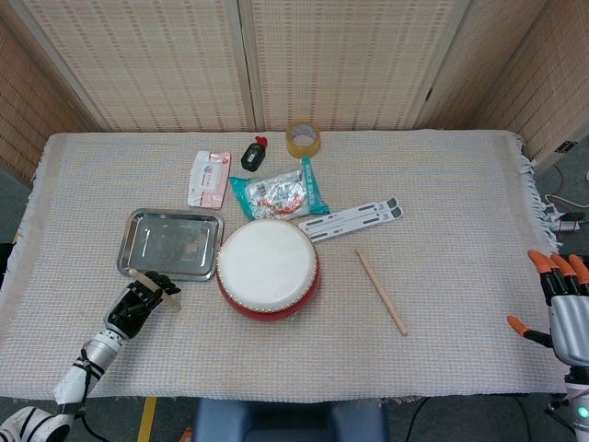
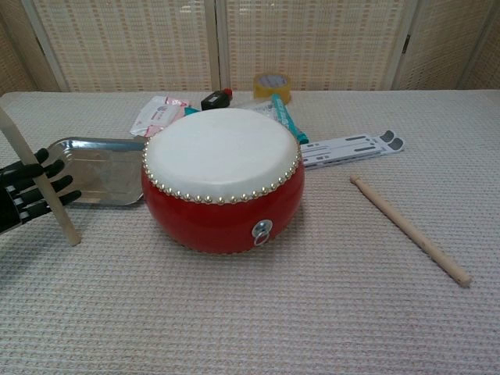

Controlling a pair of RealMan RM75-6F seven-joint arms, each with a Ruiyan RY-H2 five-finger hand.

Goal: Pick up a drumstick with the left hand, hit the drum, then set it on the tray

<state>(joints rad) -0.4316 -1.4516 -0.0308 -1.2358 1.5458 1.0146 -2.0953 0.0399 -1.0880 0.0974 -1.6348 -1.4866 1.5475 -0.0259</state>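
The left hand [image 2: 27,195] is gripping a drumstick [image 2: 41,181] — fingers wrapped around it, tray [image 2: 94,148] just beyond — right hand [image 1: 563,308] is idling, fingers spread.

A cloth-covered table [image 1: 460,184] carries a tray [image 1: 138,241] just beyond the left hand [image 1: 138,299], a drum [image 1: 268,268] to its right, then a loose drumstick [image 1: 382,292], with packets [image 1: 276,191] and tape [image 1: 303,139] farther back.
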